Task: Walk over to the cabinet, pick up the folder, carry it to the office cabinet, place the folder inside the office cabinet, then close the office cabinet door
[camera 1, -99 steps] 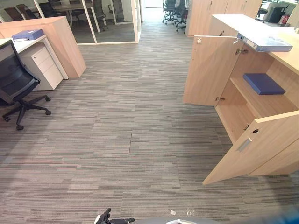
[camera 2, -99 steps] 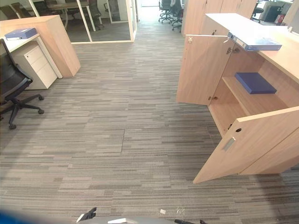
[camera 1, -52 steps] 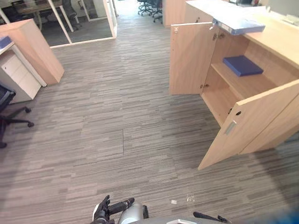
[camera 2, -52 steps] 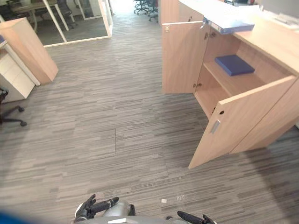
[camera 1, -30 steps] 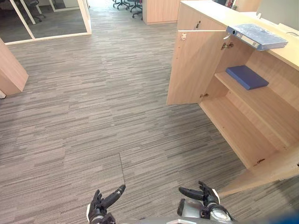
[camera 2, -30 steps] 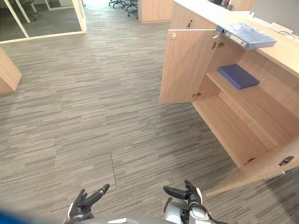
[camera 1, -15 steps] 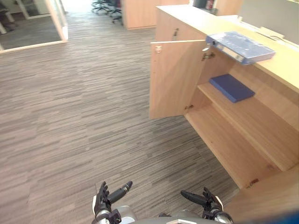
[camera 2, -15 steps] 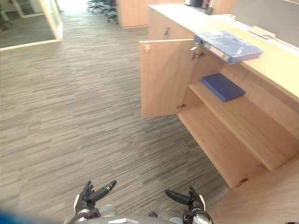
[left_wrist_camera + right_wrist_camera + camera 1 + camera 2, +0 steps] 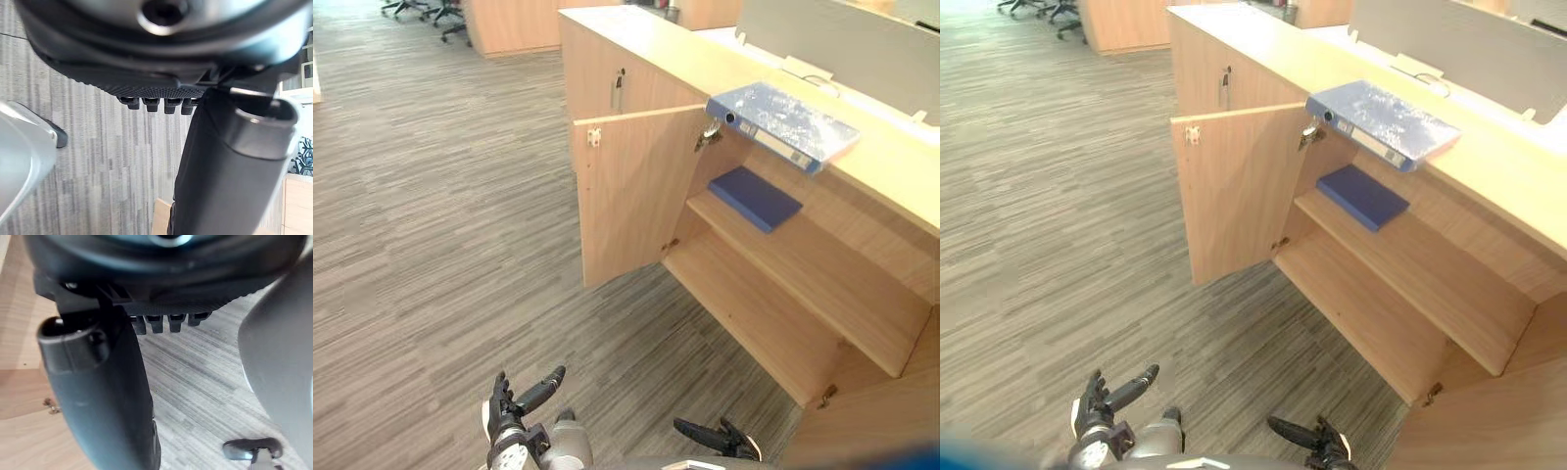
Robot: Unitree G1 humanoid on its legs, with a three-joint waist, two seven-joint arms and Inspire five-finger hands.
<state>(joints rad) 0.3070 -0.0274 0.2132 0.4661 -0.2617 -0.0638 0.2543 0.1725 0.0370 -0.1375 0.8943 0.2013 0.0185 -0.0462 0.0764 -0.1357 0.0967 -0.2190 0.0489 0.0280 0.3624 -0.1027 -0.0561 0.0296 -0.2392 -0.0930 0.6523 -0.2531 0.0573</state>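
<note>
Nearest me, both dark hands hang low over the striped carpet point(image 9: 421, 255), short of the office cabinet point(image 9: 607, 73). The left hand point(image 9: 514, 409) and the right hand point(image 9: 717, 438) each have their fingers stretched out and hold nothing. Just past the right hand, one cabinet door point(image 9: 867, 426) stands swung out; the other door point(image 9: 631, 191) stands open at the compartment's far side. Between them is a shelf point(image 9: 822, 269) carrying a flat dark-blue folder point(image 9: 754, 198). Above it, on the cabinet top, lies the blue lever-arch binder point(image 9: 783, 122), its spine jutting over the front edge. It looks stiff, boxy, slick-covered and fairly weighty if filled. I would take it by that overhanging spine end, thumb above and fingers beneath. The near door may crowd the approach. Behind the cabinet rises a grey partition point(image 9: 842, 39), and office chairs point(image 9: 445, 10) stand well beyond.
</note>
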